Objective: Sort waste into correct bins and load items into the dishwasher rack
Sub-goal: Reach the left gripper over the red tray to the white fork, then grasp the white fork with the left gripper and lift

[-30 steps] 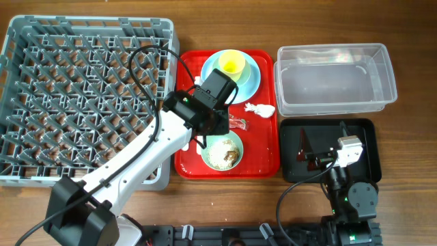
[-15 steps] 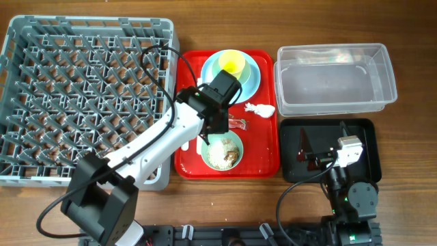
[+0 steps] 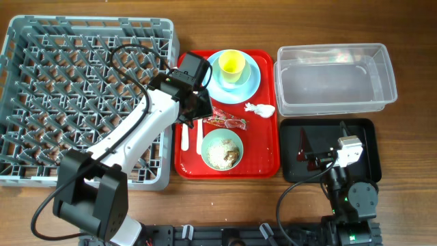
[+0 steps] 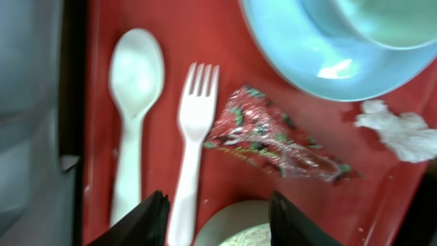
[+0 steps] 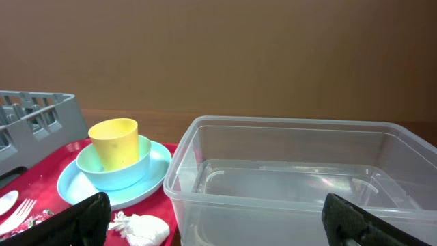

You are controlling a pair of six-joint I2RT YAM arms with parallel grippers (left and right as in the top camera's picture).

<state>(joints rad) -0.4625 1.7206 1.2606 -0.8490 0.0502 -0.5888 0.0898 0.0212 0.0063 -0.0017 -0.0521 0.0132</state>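
left gripper [image 4: 218,205]: jaws spread, nothing between them. it hangs low over the left middle part of the red tray [image 4: 225,34], behind the pale green bowl [image 4: 239,229], with the handle end of the white fork [image 4: 194,143] just beside one finger. judgement: the open stance suits a descent onto a flat item, most likely the fork or the red wrapper [image 4: 273,140].

the wrapper lies flat between the fork and the tissue [image 4: 403,133]. one corner rests against the fork's neck, so a careless pinch may drag both. the spoon [image 4: 133,102] lies parallel to the fork, near the tray edge that faces the dishwasher rack [image 3: 82,89]. no item is visible in the rack.

the food scraps [image 3: 220,156] sit in the pale green bowl and must be tipped out before that bowl is racked. the yellow cup [image 3: 231,64] stands in the light blue bowl [image 5: 123,174], which sits on the plate [image 3: 252,82]. judgement: unstack from the top.

right gripper [image 5: 215,199]: fingers wide apart, empty, parked over the black tray [image 3: 362,133], facing the clear tub [image 3: 392,75]. no waste is visible in the tub. judgement: sorting is not yet begun.
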